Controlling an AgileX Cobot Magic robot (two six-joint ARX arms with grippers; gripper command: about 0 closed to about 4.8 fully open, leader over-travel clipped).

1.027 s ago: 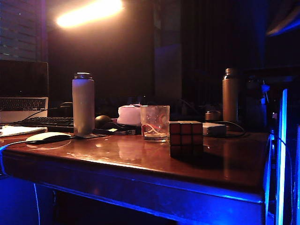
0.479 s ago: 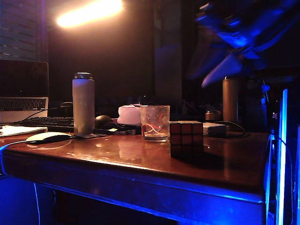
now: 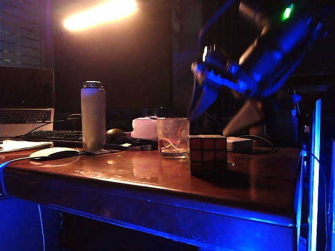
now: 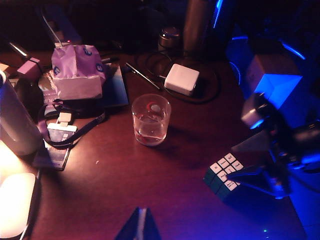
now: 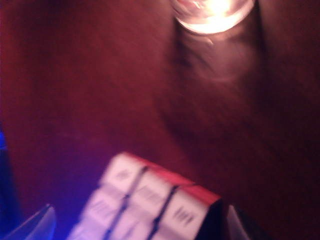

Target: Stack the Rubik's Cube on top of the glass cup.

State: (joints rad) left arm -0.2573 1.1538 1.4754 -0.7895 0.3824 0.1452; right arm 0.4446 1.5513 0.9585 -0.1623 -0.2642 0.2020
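The Rubik's Cube (image 3: 208,148) (image 4: 223,176) (image 5: 145,202) rests on the brown table, just right of the glass cup (image 3: 172,136) (image 4: 150,120) (image 5: 212,12), which stands upright and apart from it. My right gripper (image 3: 209,125) (image 4: 245,162) (image 5: 137,222) hangs blurred just above the cube, open, with one finger on each side and not touching it. My left gripper (image 4: 140,226) shows only its tips, pressed together over bare table in front of the glass, and holds nothing. It does not show in the exterior view.
A metal bottle (image 3: 92,115) stands left of the glass, and a second bottle (image 3: 256,117) at the back right. A white charger box (image 4: 181,79) with cable, a tissue packet (image 4: 75,70), a mouse (image 3: 52,152), keyboard (image 3: 49,137) and laptop (image 3: 26,104) crowd the back and left.
My right arm has swung in from the upper right and come down over the cube, its jaws now wide open. Cube and glass have not moved.
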